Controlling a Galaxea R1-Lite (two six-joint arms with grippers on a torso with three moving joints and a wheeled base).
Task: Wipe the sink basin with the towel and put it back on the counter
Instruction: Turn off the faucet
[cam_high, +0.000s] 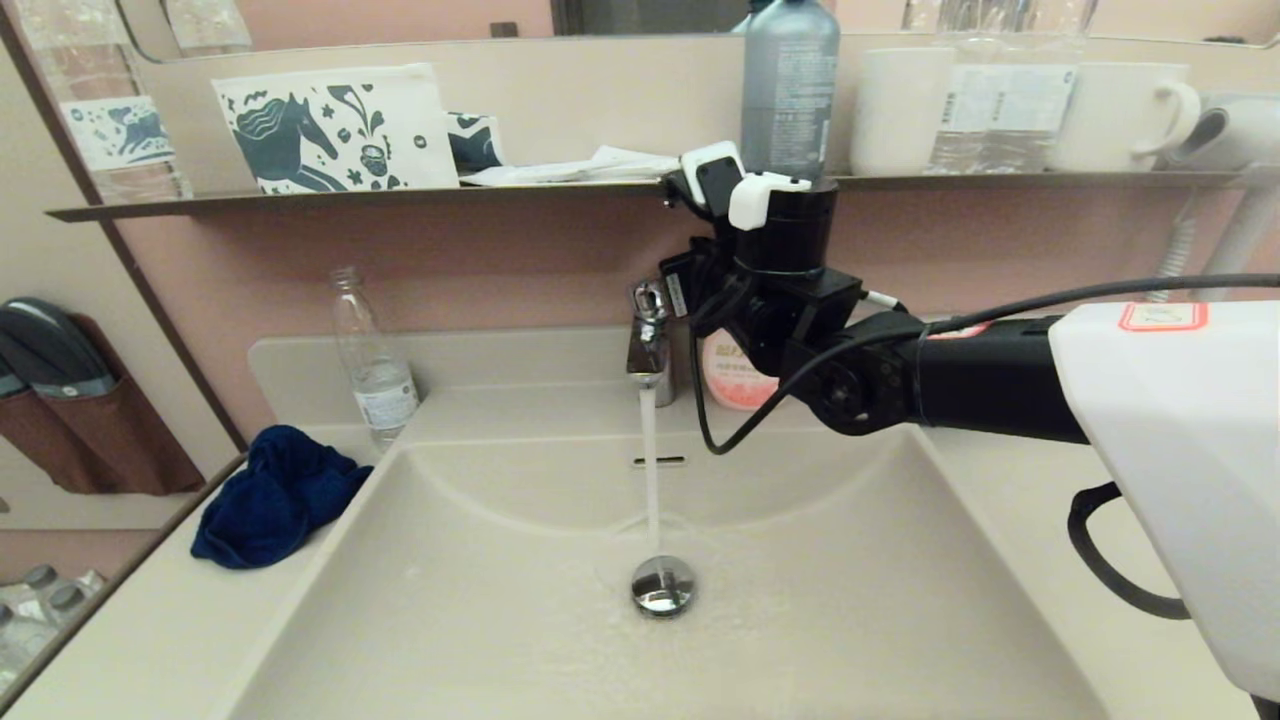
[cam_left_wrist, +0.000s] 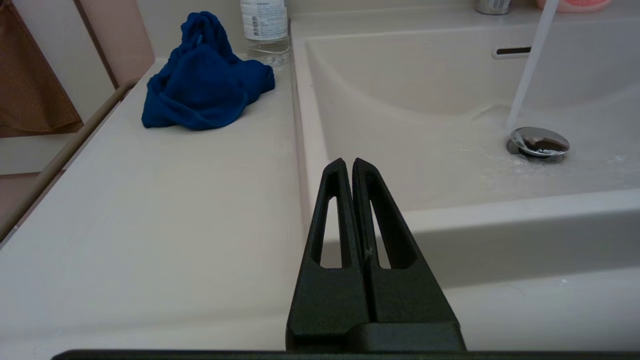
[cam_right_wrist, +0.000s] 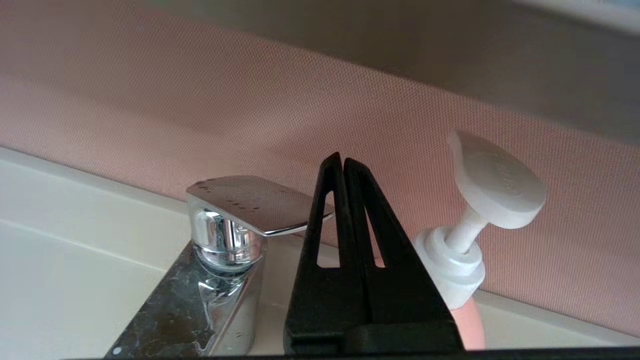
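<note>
A crumpled dark blue towel (cam_high: 275, 495) (cam_left_wrist: 202, 82) lies on the cream counter (cam_high: 150, 620) (cam_left_wrist: 150, 200), left of the sink basin (cam_high: 480, 600) (cam_left_wrist: 425, 100). Water runs from the chrome faucet (cam_high: 648, 345) onto the drain plug (cam_high: 662, 585) (cam_left_wrist: 539, 143). My right arm (cam_high: 900, 380) reaches over the basin's back. The right gripper (cam_right_wrist: 340, 160) is shut and empty, right at the end of the raised faucet lever (cam_right_wrist: 255, 202); I cannot tell if they touch. My left gripper (cam_left_wrist: 348, 162) is shut and empty, low by the basin's front left rim, well short of the towel.
A clear plastic bottle (cam_high: 375, 365) (cam_left_wrist: 265, 25) stands behind the towel. A pink soap dispenser (cam_high: 735, 375) (cam_right_wrist: 470, 240) sits right of the faucet. The dark-edged shelf (cam_high: 400, 195) above carries a printed pouch, a grey bottle and white cups.
</note>
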